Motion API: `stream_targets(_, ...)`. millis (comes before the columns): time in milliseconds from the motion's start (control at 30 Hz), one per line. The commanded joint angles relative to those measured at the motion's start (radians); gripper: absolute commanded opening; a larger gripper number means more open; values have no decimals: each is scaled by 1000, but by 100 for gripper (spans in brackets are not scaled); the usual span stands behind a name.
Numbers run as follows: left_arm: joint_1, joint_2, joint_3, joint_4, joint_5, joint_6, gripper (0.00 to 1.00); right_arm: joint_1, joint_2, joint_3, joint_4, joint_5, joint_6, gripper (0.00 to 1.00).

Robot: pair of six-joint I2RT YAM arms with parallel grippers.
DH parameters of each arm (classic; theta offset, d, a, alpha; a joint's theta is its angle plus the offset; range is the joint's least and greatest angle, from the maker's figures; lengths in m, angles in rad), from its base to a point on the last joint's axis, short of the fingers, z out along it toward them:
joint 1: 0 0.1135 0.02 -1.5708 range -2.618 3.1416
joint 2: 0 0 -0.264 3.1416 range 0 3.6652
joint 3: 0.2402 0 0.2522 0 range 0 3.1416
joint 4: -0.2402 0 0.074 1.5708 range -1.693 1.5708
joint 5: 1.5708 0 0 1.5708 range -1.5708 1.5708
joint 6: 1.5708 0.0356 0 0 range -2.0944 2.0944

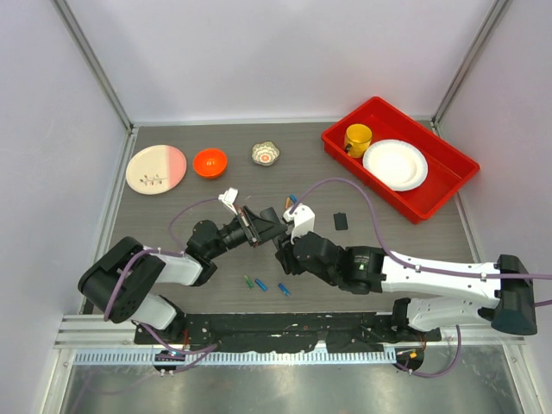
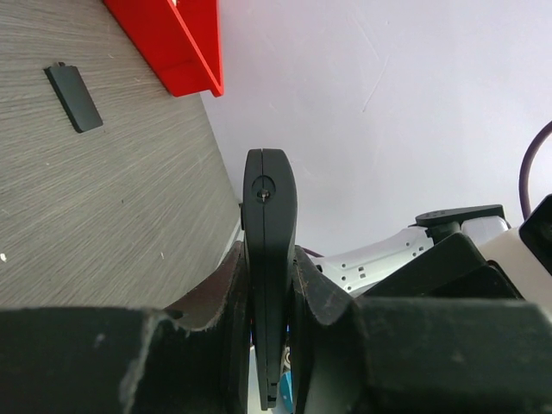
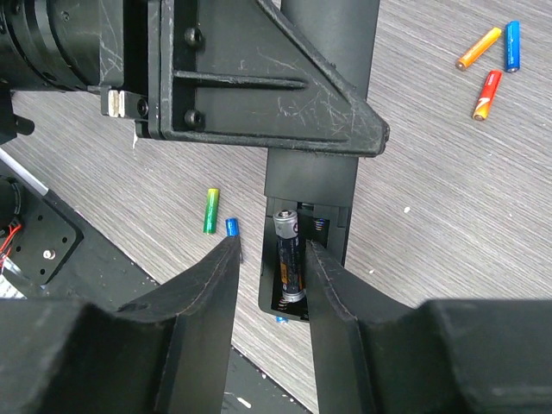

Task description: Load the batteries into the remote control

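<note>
My left gripper (image 2: 269, 269) is shut on the remote control (image 2: 269, 207), a slim black bar held edge-on above the table. From the right wrist the remote control (image 3: 315, 185) shows its open battery recess, with a dark battery (image 3: 288, 259) lying in the left slot. The right gripper (image 3: 271, 263) is open, its fingers (image 3: 216, 285) standing on either side of that battery with gaps between. Loose batteries lie on the table: a green one (image 3: 210, 210), a blue one (image 3: 231, 227) and orange and blue ones (image 3: 486, 93) farther off. From above, the left gripper (image 1: 252, 228) and right gripper (image 1: 285, 233) meet mid-table.
A flat black cover piece (image 1: 341, 221) lies right of the grippers. A red tray (image 1: 331, 141) at the back right holds a yellow cup (image 1: 357, 136) and a white plate (image 1: 395, 164). An orange bowl (image 1: 210, 161), a pink plate (image 1: 156, 168) and a small bowl (image 1: 266, 153) stand behind.
</note>
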Motion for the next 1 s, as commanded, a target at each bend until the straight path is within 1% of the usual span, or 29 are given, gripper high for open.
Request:
stream_targets(0, -9, -25, 21, 277, -2, 0, 0, 2, -37, 56, -11, 51, 12, 42)
stream_targets(233, -10, -25, 19, 277, -2, 3, 0, 2, -35, 73, -18, 59, 12, 46)
stream_targets(533, -10, -14, 19, 277, 0, 8, 0, 2, -71, 108, -31, 56, 12, 49)
stream_targets(800, -10, -6, 25, 277, 0, 11, 0, 2, -181, 119, -34, 51, 9, 52)
stream_targets(900, -10, -18, 27, 277, 1, 11, 0, -4, -213, 92, -40, 85, 23, 56)
stream_targets(967, -10, -32, 28, 277, 4, 11, 0, -15, -221, 58, -43, 73, 49, 56)
